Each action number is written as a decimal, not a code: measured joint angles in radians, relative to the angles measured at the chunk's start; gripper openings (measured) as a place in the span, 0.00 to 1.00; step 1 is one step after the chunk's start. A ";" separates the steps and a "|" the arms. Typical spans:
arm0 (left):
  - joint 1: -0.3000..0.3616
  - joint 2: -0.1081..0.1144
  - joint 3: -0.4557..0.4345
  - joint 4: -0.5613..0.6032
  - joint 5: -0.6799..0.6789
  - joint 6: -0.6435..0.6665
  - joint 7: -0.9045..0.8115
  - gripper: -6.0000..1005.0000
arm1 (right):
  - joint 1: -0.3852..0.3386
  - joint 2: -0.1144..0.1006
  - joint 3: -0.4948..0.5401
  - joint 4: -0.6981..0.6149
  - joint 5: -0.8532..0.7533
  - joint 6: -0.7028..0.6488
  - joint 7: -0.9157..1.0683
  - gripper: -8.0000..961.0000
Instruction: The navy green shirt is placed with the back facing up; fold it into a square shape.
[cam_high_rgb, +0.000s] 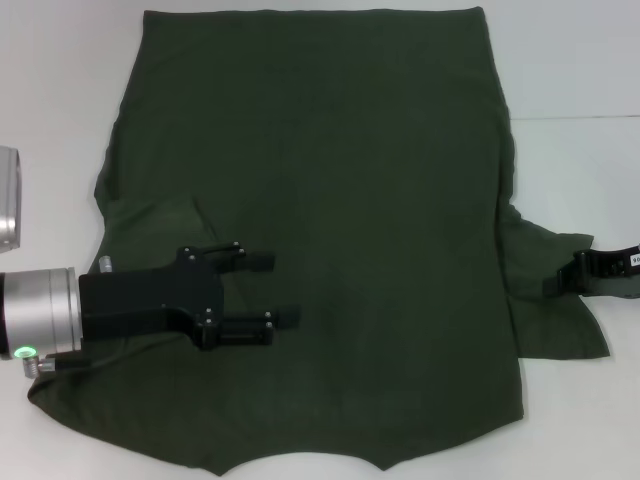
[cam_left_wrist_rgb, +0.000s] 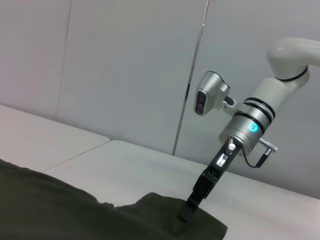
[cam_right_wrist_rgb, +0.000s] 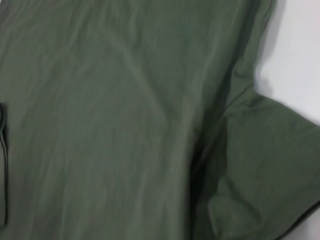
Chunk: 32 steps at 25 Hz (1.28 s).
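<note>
Overhead, the navy green shirt (cam_high_rgb: 330, 200) lies flat on the white table (cam_high_rgb: 580, 60), filling the frame's centre. The left gripper (cam_high_rgb: 278, 288), lower left, hovers with fingers parted. The right gripper (cam_high_rgb: 560, 282), at the right edge, pinches the sleeve; the left wrist view confirms it.

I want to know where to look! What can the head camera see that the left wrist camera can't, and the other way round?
Only the head view shows the whole shirt spread flat, and the left gripper, open, over the left sleeve. Only the left wrist view shows the wall behind and the right arm reaching down from above. Both show the white table and the right gripper at the right sleeve.
</note>
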<state>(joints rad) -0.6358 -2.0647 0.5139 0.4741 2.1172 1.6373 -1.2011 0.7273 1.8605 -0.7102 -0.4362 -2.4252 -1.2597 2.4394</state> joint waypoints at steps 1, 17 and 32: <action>0.000 0.000 0.000 0.000 0.000 0.000 0.000 0.84 | 0.000 0.000 0.000 0.000 0.000 0.000 -0.002 0.04; 0.000 0.003 -0.003 0.010 0.000 0.016 -0.023 0.84 | 0.019 -0.055 0.002 -0.114 -0.026 -0.129 -0.004 0.04; 0.002 0.005 -0.005 0.034 0.000 0.027 -0.052 0.84 | 0.042 -0.062 0.011 -0.235 -0.108 -0.206 -0.012 0.04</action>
<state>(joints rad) -0.6336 -2.0598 0.5093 0.5076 2.1168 1.6644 -1.2534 0.7696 1.7983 -0.6996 -0.6707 -2.5334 -1.4662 2.4273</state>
